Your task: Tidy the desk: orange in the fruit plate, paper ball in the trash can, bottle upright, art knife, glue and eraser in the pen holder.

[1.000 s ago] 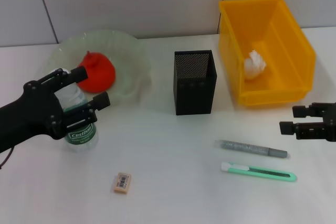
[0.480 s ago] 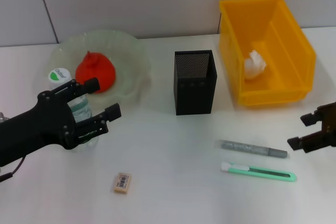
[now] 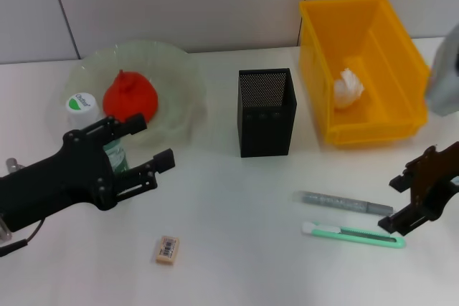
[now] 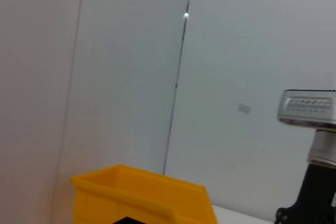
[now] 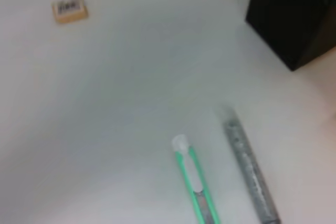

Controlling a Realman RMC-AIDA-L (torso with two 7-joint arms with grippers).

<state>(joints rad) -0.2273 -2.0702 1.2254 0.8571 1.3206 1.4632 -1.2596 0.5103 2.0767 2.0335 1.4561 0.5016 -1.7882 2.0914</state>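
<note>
Left gripper (image 3: 136, 147): fingers spread wide, gripping nothing, hanging over the table's left side.
Bottle (image 3: 93, 121): upright, white cap on top, just behind the left gripper and partly hidden by it; free of the fingers, at the near rim of the fruit plate.
Orange (image 3: 130, 97): on the fruit plate (image 3: 181, 77), beyond the left gripper, just beside the bottle cap.
Eraser (image 3: 167, 249): flat on the table (image 3: 237, 249), near the left gripper on its camera side, apart from it; seen too in the right wrist view (image 5: 69, 9).
Pen holder (image 3: 266, 112): black mesh, upright, between the two grippers, nearer the left one's fingertips; nothing visible inside from the head view.
Right gripper (image 3: 405, 202): fingers parted, clasping nothing, low at the table's right edge.
Art knife (image 3: 353, 234): green, lying flat, one end just beside the right gripper's lower finger; touching or not cannot be told.
Glue (image 3: 345, 203): grey stick, flat, just beyond the knife and roughly parallel, near the right gripper's fingertips.
Trash can (image 3: 323, 69): yellow bin, beyond the right gripper, well apart.
Paper ball (image 3: 347, 89): white, inside the trash can.
</note>
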